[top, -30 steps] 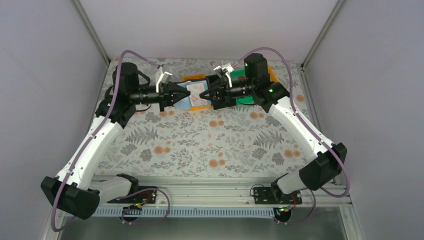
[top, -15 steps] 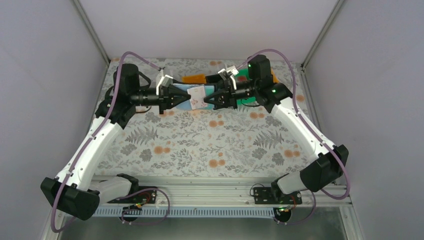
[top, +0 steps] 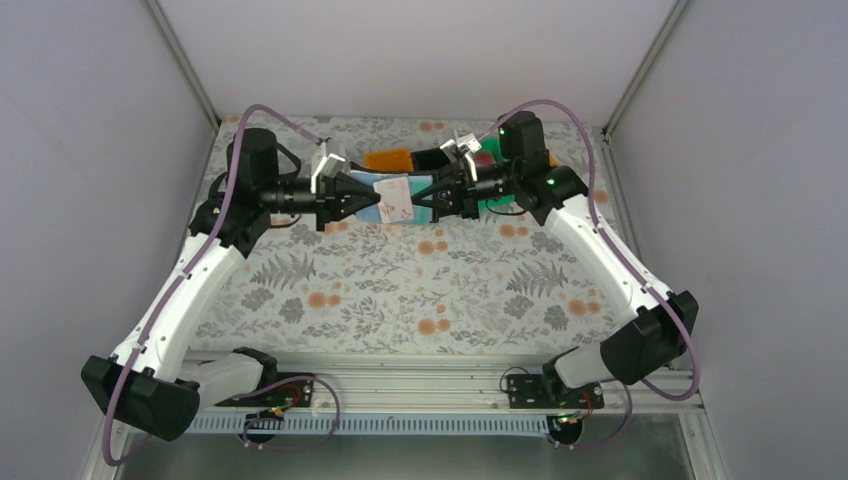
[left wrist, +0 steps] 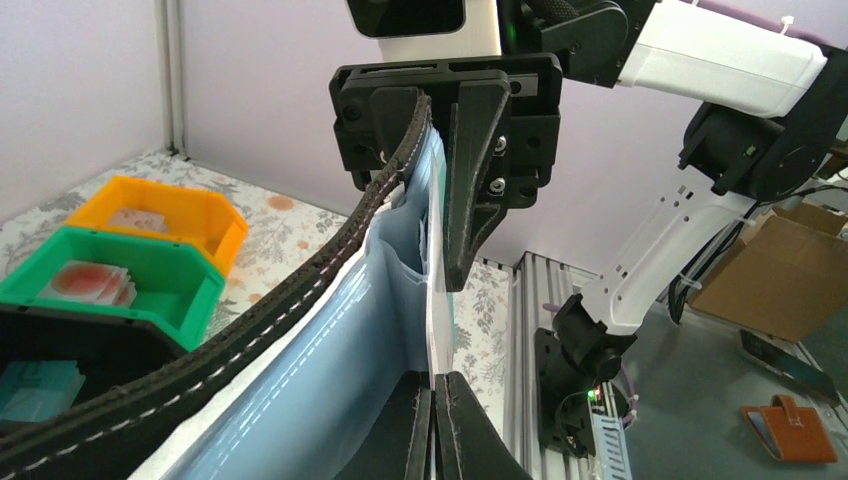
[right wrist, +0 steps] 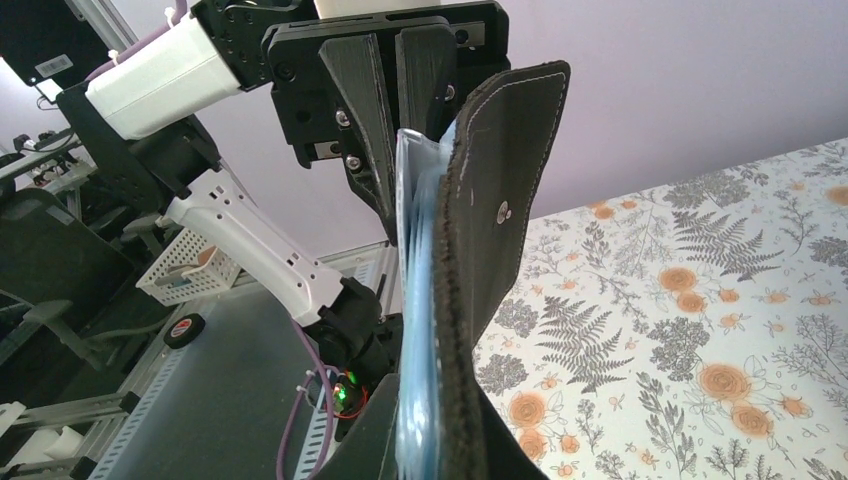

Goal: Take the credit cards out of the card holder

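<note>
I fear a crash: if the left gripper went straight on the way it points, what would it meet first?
Likely the right gripper, facing the left gripper head-on just past the card holder.

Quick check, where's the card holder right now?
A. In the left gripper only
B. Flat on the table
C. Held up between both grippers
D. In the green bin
C: the card holder hangs above the table, with the left gripper pinching the white card and the right gripper clamped on the holder, as both wrist views also show.
</note>
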Motion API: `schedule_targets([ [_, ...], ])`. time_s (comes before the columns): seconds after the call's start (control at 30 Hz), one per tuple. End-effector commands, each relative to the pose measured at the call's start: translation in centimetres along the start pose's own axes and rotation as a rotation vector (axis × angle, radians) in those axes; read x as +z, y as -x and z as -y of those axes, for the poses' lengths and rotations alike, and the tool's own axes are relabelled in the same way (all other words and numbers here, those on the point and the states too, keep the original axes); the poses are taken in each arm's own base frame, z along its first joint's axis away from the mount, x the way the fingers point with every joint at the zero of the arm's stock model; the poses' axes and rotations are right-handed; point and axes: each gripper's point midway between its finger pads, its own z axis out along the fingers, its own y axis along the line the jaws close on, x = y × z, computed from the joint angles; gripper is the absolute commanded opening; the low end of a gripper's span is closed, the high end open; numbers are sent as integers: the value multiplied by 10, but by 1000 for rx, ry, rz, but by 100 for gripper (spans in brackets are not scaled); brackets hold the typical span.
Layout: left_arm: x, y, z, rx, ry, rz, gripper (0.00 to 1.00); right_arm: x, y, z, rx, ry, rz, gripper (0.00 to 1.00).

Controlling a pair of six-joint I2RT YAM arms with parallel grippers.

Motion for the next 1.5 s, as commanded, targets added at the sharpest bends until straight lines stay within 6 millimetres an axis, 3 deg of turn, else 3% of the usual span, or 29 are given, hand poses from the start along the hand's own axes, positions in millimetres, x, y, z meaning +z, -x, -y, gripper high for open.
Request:
schedule_targets([
  [0.0,-5,6,10,65,-23,7,2,-7,7,-14,-40,8,15,4],
  [0.4,-7,-1,-1,48,8,-26,2,-12,5,-10,-31,-17,12,4],
  [0.5,-16,1,-16,34,84,-22,2,-15,2,-6,-22,-46,6,4],
  [0.6,-31,-4,-40,17,196,-26,2,-21,-7,15,27,-148,-3,4],
  [0.7,-42,-7,-49,3,241,-23,2,-30,-22,45,128,-262,-8,4],
  [0.8,-54,-6,-51,17,292,-7,2,-32,-48,67,241,-304,-34,4],
  [0.9,-67,-2,-60,31,366,14,2,-19,-82,79,373,-280,-76,4],
  [1.07,-65,19,-42,17,279,107,2,41,-139,73,479,-173,-187,4],
  [1.2,-57,20,-34,-4,239,132,2,83,-185,77,580,-61,-282,4],
  [1.4,-55,22,-27,-21,215,140,2,97,-238,112,716,-111,-407,5],
  [1.47,-54,24,-24,-14,209,143,2,93,-252,124,757,-173,-444,15],
])
